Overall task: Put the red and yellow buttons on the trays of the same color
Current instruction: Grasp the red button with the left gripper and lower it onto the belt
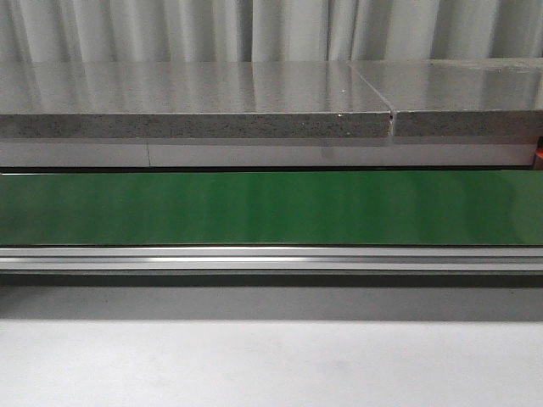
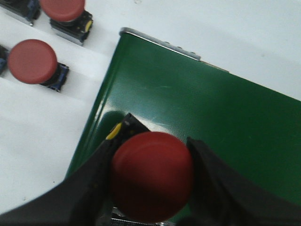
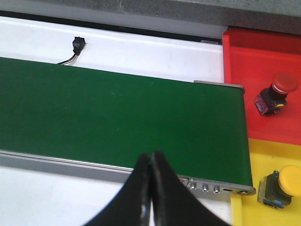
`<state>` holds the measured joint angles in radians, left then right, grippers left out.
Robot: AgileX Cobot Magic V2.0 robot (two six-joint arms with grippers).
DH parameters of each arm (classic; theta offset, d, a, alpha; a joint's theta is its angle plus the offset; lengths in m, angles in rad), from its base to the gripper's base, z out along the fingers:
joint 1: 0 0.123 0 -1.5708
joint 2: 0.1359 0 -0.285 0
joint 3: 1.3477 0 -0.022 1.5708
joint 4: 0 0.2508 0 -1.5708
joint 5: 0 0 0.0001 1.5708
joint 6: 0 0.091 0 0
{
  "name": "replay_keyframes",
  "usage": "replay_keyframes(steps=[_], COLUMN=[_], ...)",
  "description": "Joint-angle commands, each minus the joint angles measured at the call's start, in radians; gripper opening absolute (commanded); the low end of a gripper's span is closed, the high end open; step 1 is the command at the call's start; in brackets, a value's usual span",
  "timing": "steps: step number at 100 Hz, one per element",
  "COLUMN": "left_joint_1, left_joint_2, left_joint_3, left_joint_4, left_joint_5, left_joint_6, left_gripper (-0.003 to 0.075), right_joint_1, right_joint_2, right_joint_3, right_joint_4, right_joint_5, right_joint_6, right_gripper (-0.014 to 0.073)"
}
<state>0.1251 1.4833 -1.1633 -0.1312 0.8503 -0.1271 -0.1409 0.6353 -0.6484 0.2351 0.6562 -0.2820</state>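
Left tool (image 2: 153, 176) grips red button (image 2: 151, 181) over green belt (image 2: 211, 117); no writing legible.

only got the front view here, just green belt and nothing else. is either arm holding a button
Observer: Yes. The left gripper is shut on a red button, above the near end of the green belt.
Operator: and the right one
Observer: The right gripper is shut with nothing between its fingers, hanging over the belt's edge.
Operator: anything in the trays yet
Observer: The red tray has one red-capped button in it, and the yellow tray one yellow-capped button.
Operator: more buttons waiting?
Observer: At least two more red buttons lie on the white table beside the belt's end.
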Motion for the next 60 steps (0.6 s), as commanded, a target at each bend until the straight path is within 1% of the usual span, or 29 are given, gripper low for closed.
replay_keyframes(steps=[1, 27, 48, 57, 60], left_joint_1=[-0.017, -0.016, -0.016, -0.016, -0.016], left_joint_2=[-0.017, 0.049, 0.056, 0.056, 0.056], left_joint_3=[-0.033, -0.033, -0.033, -0.033, -0.033], left_joint_4=[-0.010, -0.026, -0.032, -0.032, -0.034], left_joint_5=[-0.026, -0.020, -0.005, 0.000, 0.000], left_joint_6=[0.002, 0.012, 0.039, 0.040, 0.043], left_gripper=[-0.0019, -0.0019, -0.0018, -0.0013, 0.0000], right_joint_1=[0.000, 0.000, 0.000, 0.000, 0.000], right_joint_2=[-0.002, -0.002, -0.002, -0.002, -0.002], right_joint_3=[-0.024, -0.024, -0.024, -0.024, -0.024], right_joint_4=[0.004, 0.004, 0.004, 0.004, 0.004], right_joint_5=[-0.072, -0.072, -0.072, -0.072, -0.072], right_joint_6=[-0.011, -0.011, -0.011, -0.011, -0.011], right_gripper=[-0.0068, -0.0068, -0.0068, -0.0068, -0.0068])
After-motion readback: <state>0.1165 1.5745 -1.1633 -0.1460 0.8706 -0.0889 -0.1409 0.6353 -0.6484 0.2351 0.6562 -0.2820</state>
